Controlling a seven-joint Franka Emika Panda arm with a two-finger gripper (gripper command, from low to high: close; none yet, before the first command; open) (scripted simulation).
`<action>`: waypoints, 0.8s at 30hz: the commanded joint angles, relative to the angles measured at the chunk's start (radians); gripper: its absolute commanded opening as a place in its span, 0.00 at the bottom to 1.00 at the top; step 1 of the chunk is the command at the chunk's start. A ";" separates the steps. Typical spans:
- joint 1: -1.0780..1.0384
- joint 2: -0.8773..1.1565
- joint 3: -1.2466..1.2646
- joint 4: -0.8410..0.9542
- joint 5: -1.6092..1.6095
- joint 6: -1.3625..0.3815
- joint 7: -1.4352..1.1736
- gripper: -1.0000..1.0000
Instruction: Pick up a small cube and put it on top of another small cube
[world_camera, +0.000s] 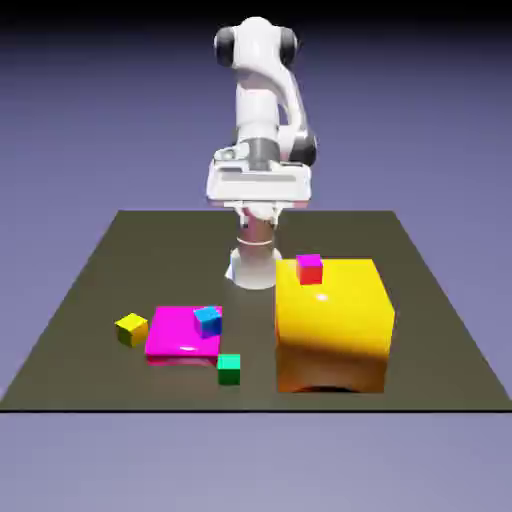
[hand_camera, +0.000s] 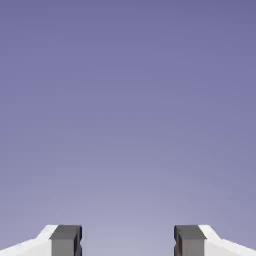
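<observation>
In the exterior view the gripper's fingers are too small to make out under the white hand; the hand view shows the gripper (hand_camera: 128, 242) open, empty, only backdrop between its tips. Left of centre on the table (world_camera: 90, 280), the small yellow cube (world_camera: 131, 328) sits alone. Beside it, the small blue cube (world_camera: 208, 320) rests on a flat magenta block (world_camera: 178, 335). A small green cube (world_camera: 229, 369) lies lower. A red-pink cube (world_camera: 310, 268) tops the big yellow block (world_camera: 333, 330).

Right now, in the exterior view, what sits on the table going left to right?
Small yellow cube → magenta slab with the small blue cube on its right part → small green cube → big yellow block, carrying the small red-pink cube near its left edge.
</observation>
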 joint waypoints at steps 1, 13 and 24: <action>-0.035 0.021 0.012 0.006 -0.004 -0.008 0.044 0.50; -0.459 0.270 0.153 0.073 -0.048 -0.102 0.565 0.50; -0.847 0.498 0.283 0.135 -0.088 -0.189 1.044 0.50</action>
